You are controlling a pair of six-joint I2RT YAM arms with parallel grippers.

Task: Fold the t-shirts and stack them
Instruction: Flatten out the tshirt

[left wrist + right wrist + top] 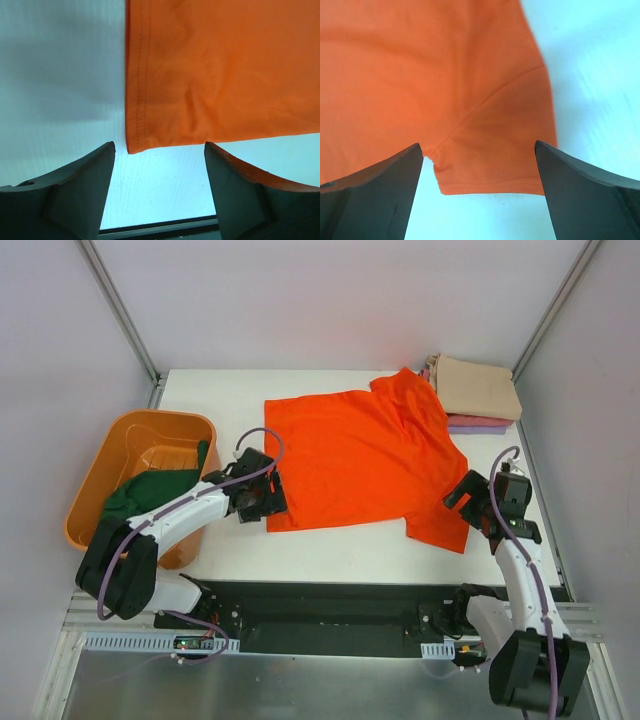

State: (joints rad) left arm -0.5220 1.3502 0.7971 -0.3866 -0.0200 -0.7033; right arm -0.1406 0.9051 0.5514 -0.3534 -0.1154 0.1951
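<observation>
**Both pincers lined up on the near edge of the orange shirt, neither gripping**

The orange t-shirt [360,455] lies spread flat on the white tabletop [330,550], probably so that it can be folded. Its far sleeve is rumpled up towards the back.

The left pincer [268,495] stands wide open with nothing in it. The shirt's near hem corner lies just ahead of its gap and a little towards the left finger, and neither finger touches it. That placement suits a pinch on the corner. Behind and to the left of this pincer sits the orange tub [100,470], with a dark green t-shirt [150,490] lying inside it, most likely waiting its turn.

The right pincer [462,492] is also fully open and empty. The near sleeve lies directly ahead of it, its hem between the lines of the two fingers. I cannot tell whether the tips touch the cloth. Well beyond this pincer, at the far right corner, a folded tan t-shirt [480,388] rests on top of a lavender t-shirt [480,425]. This looks like the finished stack, kept apart from the working area.

The left arm reaches out low from its base, its forearm slanting across the tub's near corner and its wrist turned in towards the hem. The right arm rises from its base and bends forward and inward, with the wrist tipped down at the sleeve. The two arms bracket the near edge, so I judge that a fold away from the bases is being set up.
</observation>
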